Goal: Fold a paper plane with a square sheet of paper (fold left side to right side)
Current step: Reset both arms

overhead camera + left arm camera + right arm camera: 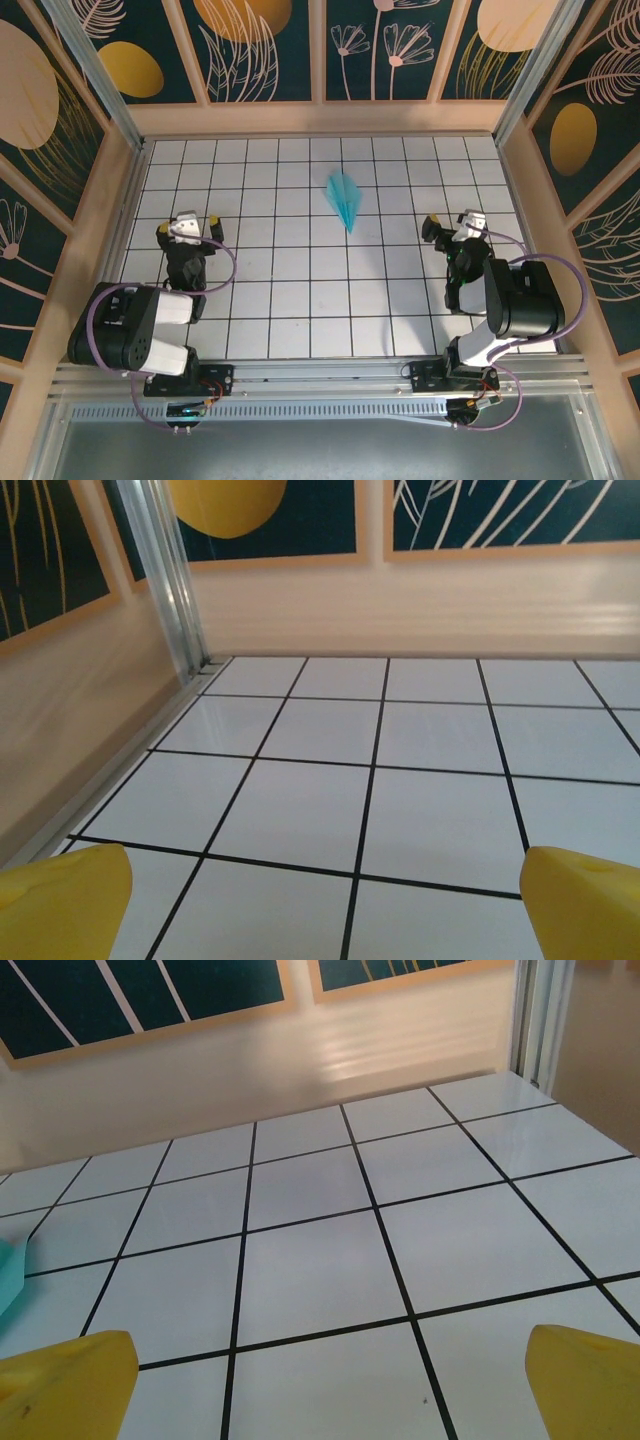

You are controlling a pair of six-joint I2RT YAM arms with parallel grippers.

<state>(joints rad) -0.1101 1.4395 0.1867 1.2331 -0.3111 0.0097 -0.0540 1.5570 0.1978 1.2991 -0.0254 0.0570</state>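
Jaws wide, left arm (135, 330), right arm (520, 295) folded back, paper plane (344, 200) apart

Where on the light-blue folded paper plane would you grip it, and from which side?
Probably mid-body, from above, jaws closing across the width of the light-blue paper plane: it lies flat on the white grid table, slim, its tip pointing toward the arms. The open right gripper sits nearer.

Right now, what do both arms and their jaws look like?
Left arm and right arm: chunky black joint housings, white link shells, purple cables looping alongside. Wrist ends black with white-grey caps. Yellow-tipped jaws.
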